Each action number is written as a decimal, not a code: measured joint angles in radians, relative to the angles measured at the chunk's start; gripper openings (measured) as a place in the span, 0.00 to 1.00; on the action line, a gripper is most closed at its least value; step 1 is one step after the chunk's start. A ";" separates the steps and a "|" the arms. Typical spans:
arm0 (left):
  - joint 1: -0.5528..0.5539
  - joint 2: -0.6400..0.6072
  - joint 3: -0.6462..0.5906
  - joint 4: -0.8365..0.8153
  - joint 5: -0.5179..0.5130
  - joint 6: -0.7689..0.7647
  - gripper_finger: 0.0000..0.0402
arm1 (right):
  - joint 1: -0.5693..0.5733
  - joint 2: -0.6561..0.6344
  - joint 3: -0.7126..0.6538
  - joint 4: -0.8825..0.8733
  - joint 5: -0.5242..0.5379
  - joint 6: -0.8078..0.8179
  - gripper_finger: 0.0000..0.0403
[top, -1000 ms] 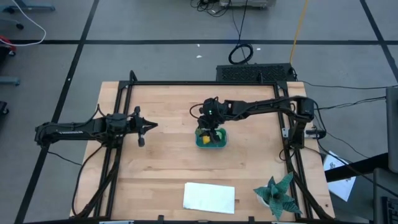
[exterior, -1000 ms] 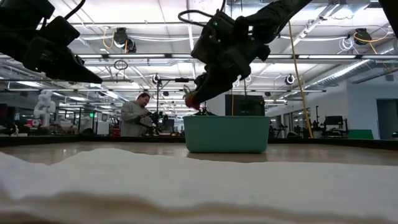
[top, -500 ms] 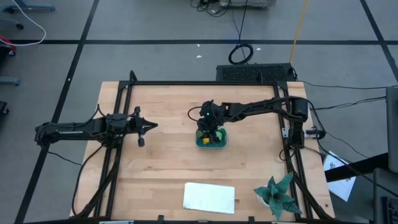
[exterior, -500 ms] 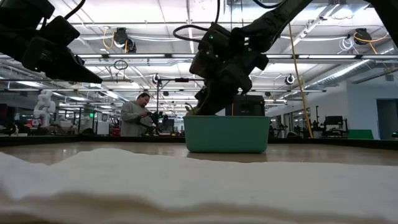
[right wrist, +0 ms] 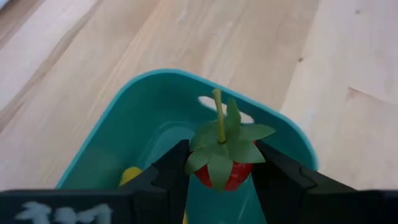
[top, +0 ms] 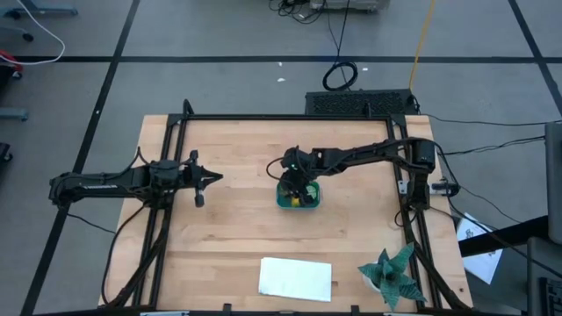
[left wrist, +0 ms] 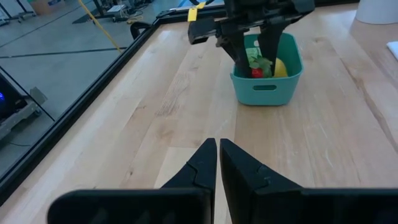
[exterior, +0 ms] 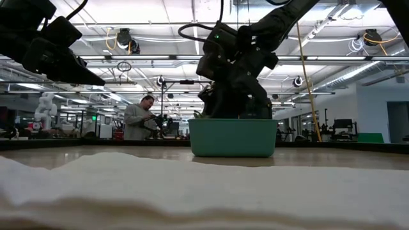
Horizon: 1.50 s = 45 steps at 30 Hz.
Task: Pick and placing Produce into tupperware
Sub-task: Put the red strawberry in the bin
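Right pincer [top: 297, 188] is seen from above lowered into the teal tub [top: 299, 198] near the desk's [top: 228, 228] centre, with a yellow piece [top: 296, 201] visible inside. Left pincer [top: 211, 178] is held clenched and empty over the desk's left part, well apart from the tub. A white sheet [top: 296, 277] and a spiky plant [top: 392, 274] lie near the front edge.

At desk level, the right pincer [exterior: 223, 108] is sunk behind the tub's wall [exterior: 233, 137]; a person [exterior: 139, 119] stands far behind.

From the left wrist, the left pincer [left wrist: 218, 147] is shown shut; in the tub [left wrist: 266, 87] lie a red piece [left wrist: 257, 72], a green piece [left wrist: 254, 61] and the yellow piece [left wrist: 280, 68].

From the right wrist, the right pincer [right wrist: 221, 167] is seen grasping the red piece [right wrist: 222, 172], a leafy-topped strawberry, inside the tub [right wrist: 121, 118].
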 joint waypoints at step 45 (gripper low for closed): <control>0.000 0.000 0.000 0.000 0.000 0.000 0.06 | -0.037 0.000 -0.053 -0.014 -0.084 0.306 0.35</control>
